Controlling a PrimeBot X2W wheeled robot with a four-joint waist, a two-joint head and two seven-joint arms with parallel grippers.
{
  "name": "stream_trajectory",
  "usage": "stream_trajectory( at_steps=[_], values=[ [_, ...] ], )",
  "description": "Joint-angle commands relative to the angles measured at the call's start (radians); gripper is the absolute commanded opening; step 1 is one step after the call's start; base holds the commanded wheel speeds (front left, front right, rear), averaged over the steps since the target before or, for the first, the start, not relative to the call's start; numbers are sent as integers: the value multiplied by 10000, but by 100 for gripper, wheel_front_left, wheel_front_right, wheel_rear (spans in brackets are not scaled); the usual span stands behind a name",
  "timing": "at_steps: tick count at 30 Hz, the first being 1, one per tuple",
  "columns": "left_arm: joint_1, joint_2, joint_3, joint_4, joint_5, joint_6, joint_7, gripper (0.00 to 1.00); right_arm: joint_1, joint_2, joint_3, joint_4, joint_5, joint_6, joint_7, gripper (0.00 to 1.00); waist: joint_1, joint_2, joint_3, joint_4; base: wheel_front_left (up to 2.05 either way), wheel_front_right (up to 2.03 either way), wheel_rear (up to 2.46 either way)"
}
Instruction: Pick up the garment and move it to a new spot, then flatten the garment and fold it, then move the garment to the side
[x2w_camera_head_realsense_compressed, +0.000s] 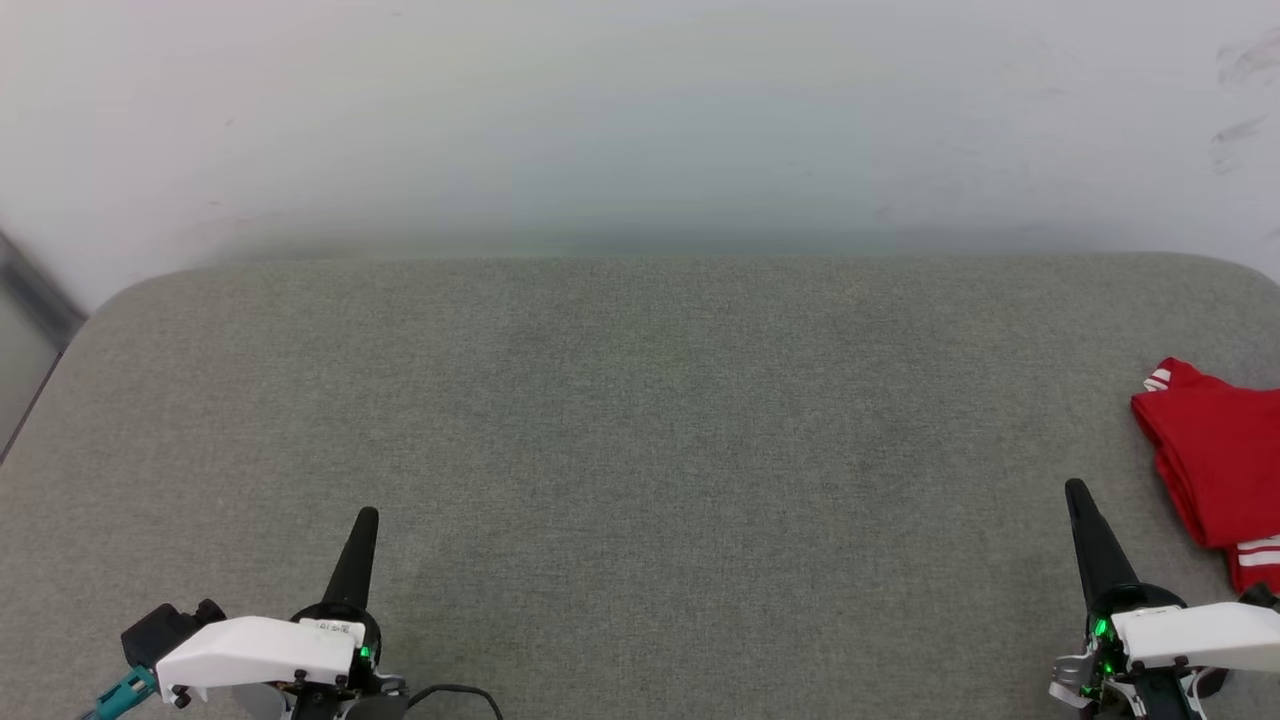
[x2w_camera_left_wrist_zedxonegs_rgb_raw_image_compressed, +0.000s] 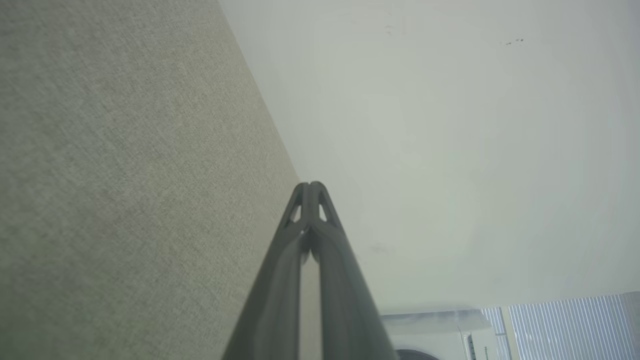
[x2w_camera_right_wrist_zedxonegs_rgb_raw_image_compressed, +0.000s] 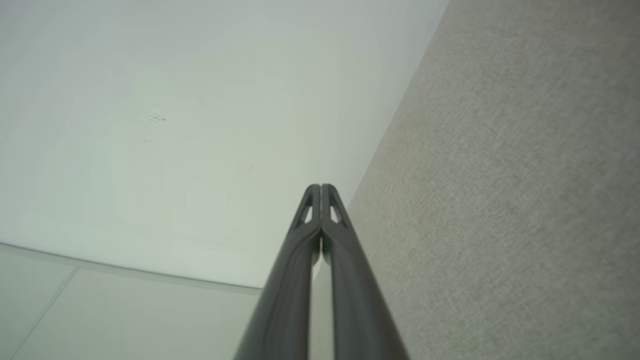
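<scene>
— Two tools are in sight; how does each stand?

— The left tool, a pair of long dark tapered fingers on a white forearm, sits at the lower left of the head view. It points up across the grey fabric-covered table. The left wrist view shows its fingers pressed tip to tip, with nothing caught between them.

— And the right tool?

— It sits at the lower right, and it too is pinched fully together and carries nothing. Green lights glow at its base.

— Where is the garment?

— It is a red jersey shirt with red-and-white striped trim, and it lies folded over on the table at the far right of the head view, partly cut off by the frame. It is just beside the right tool, on that tool's right and clear of the fingers, and well apart from the left tool.

— What else shows?

— A pale, lightly scuffed wall rises behind the table's rounded far edge. Low in the left wrist view stands a white boxy appliance, with a ribbed pale panel next to it.
</scene>
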Motion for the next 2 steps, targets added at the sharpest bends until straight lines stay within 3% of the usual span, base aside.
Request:
stream_trajectory(
  at_steps=[1,2],
  values=[
    [-231,28,46,-20,-233,-52,66,0,-231,4,7,-12,232,1,64,0,0,0,4,-9,0,0,0],
    [-248,27,60,-11,-325,-67,92,0,-240,4,7,0,318,1,77,0,0,0,8,-16,0,0,0]
  ],
)
